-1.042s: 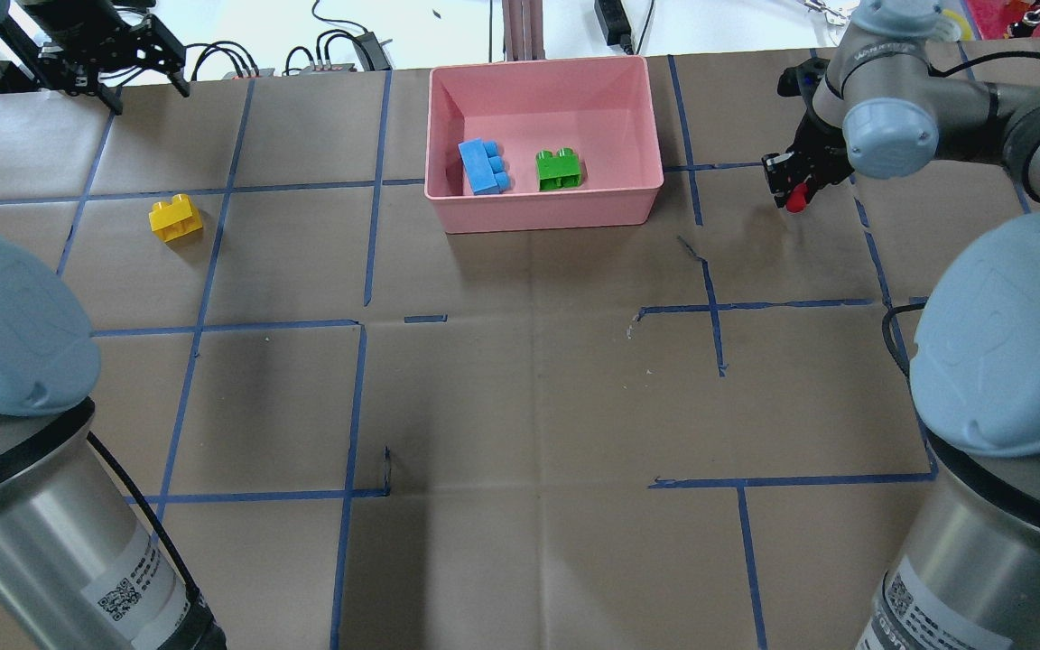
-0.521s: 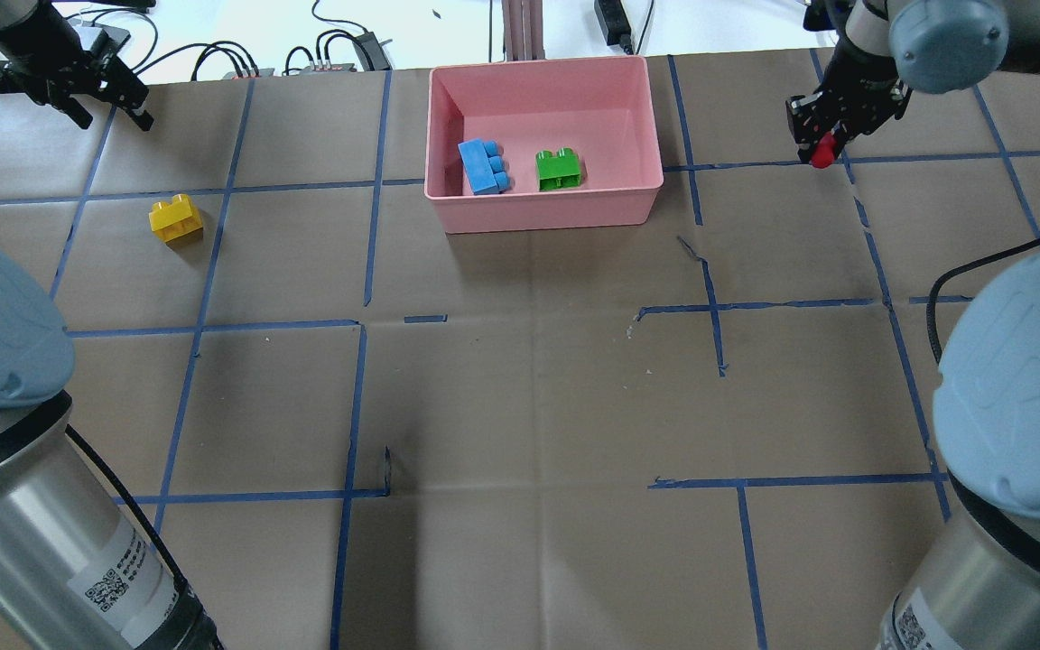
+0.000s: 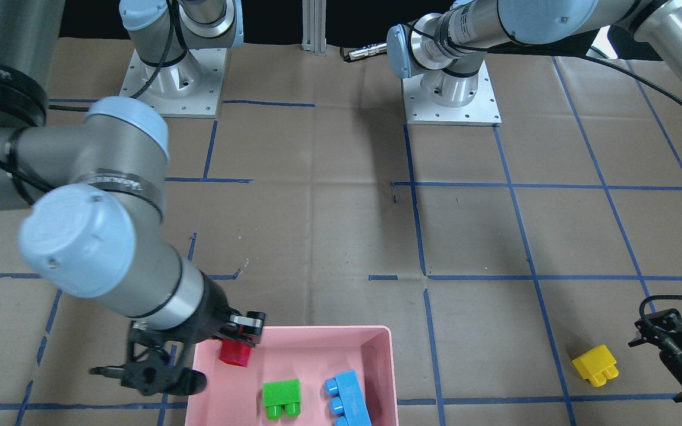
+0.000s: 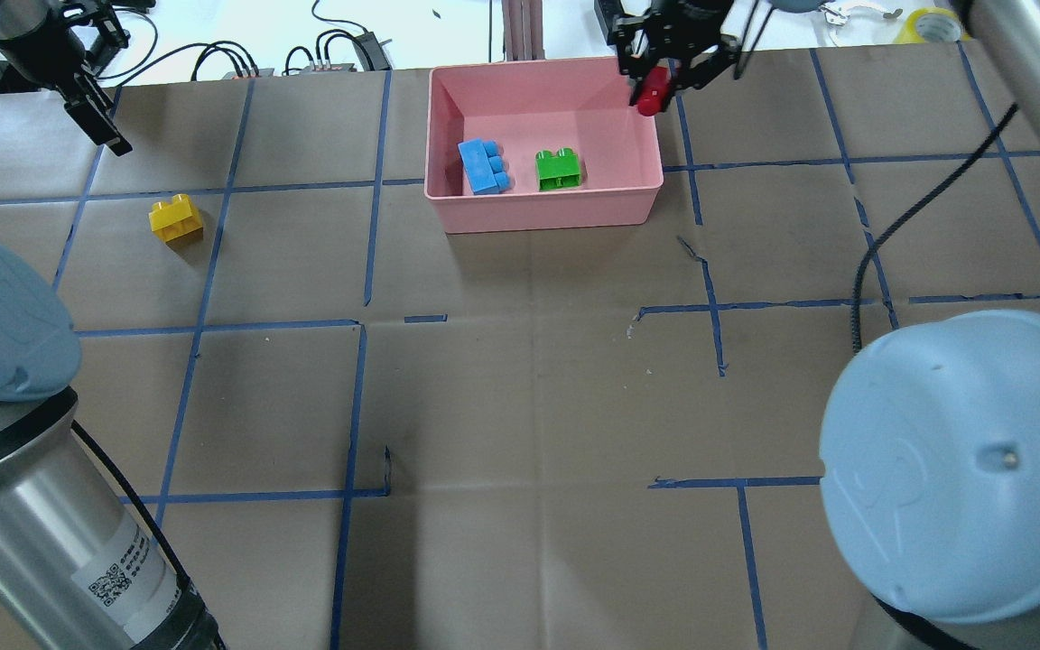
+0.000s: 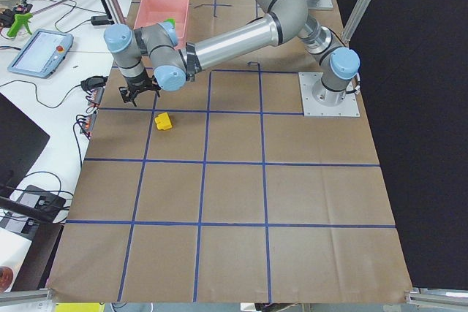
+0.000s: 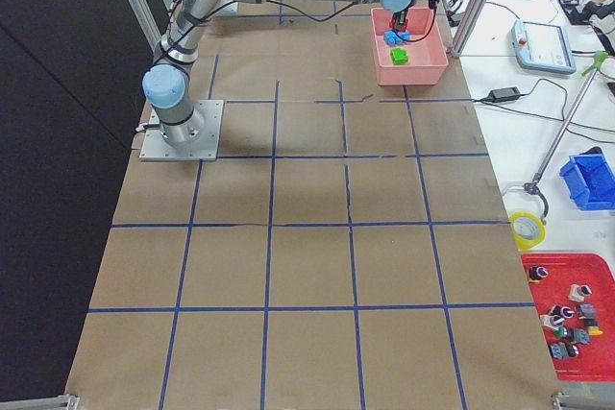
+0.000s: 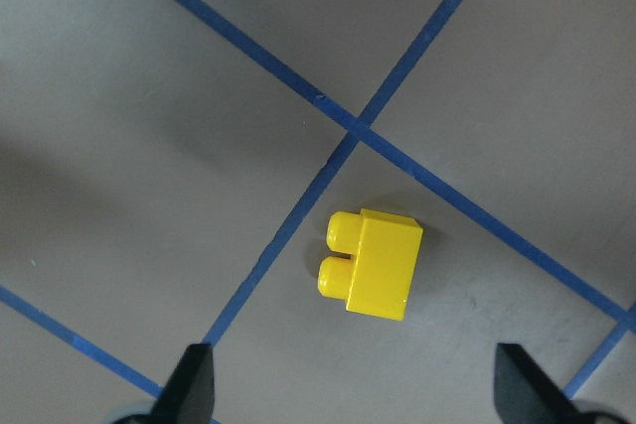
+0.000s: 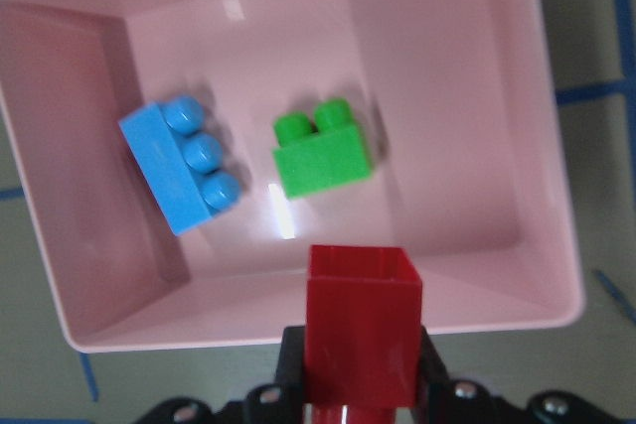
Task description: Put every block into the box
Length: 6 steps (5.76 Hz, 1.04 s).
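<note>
My right gripper [image 4: 655,83] is shut on the red block [image 4: 652,92] and holds it in the air over the far right corner of the pink box [image 4: 543,213]. From the right wrist view the red block [image 8: 362,323] hangs above the box's near wall [image 8: 298,315]. The blue block [image 4: 484,166] and the green block [image 4: 558,169] lie inside the box. The yellow block [image 4: 175,218] rests on the table at the left. My left gripper [image 4: 96,113] is open, raised just beyond it; the left wrist view shows the yellow block [image 7: 373,265] ahead of the spread fingertips [image 7: 194,384].
Blue tape lines grid the brown table cover. Cables and adapters [image 4: 339,47] lie along the far edge, with an aluminium post [image 4: 524,27] behind the box. A yellow tape roll [image 4: 931,23] sits at the far right. Both arm bases [image 3: 450,89] stand at my side.
My right gripper carried the red block from the table's right side up and left to above the box's far right corner. My left gripper shifted slightly and turned near the yellow block.
</note>
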Available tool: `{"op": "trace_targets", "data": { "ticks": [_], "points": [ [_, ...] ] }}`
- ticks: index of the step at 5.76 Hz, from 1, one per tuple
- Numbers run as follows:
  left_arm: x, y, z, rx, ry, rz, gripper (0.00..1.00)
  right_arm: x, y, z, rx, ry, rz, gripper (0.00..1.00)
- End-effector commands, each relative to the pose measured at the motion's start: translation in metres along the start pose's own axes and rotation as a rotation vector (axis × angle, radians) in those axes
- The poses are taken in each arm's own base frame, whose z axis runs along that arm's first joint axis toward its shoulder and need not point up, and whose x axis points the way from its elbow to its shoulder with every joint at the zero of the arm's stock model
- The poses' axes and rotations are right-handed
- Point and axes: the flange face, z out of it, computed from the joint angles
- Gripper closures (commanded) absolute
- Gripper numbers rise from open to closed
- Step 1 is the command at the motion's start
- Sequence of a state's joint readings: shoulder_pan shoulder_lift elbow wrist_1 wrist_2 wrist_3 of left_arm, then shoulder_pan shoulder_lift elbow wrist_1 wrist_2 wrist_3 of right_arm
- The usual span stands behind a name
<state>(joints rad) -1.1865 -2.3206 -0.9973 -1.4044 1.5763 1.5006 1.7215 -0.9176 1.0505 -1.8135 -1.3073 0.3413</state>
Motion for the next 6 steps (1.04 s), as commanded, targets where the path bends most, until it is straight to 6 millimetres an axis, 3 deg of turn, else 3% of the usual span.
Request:
{"op": "trace_targets", "data": {
  "ticks": [1,2,4,5,6],
  "points": [
    [0.015,0.000,0.071,0.005,-0.013,0.017,0.01,-0.051,-0.003,0.079,0.111,-0.085,-0.029,0.69],
    [0.029,0.001,0.089,0.027,-0.027,0.015,0.01,-0.056,-0.008,0.069,0.195,-0.109,-0.052,0.01],
    [0.035,0.008,0.090,0.025,-0.015,0.005,0.01,-0.057,-0.006,0.058,0.201,-0.108,-0.065,0.00],
    [0.033,0.012,0.095,0.025,-0.010,0.010,0.01,-0.057,-0.004,0.042,0.213,-0.108,-0.060,0.00],
    [0.031,0.012,0.104,0.025,-0.009,0.011,0.01,-0.046,0.007,0.010,0.162,-0.080,-0.052,0.00]
  ]
}}
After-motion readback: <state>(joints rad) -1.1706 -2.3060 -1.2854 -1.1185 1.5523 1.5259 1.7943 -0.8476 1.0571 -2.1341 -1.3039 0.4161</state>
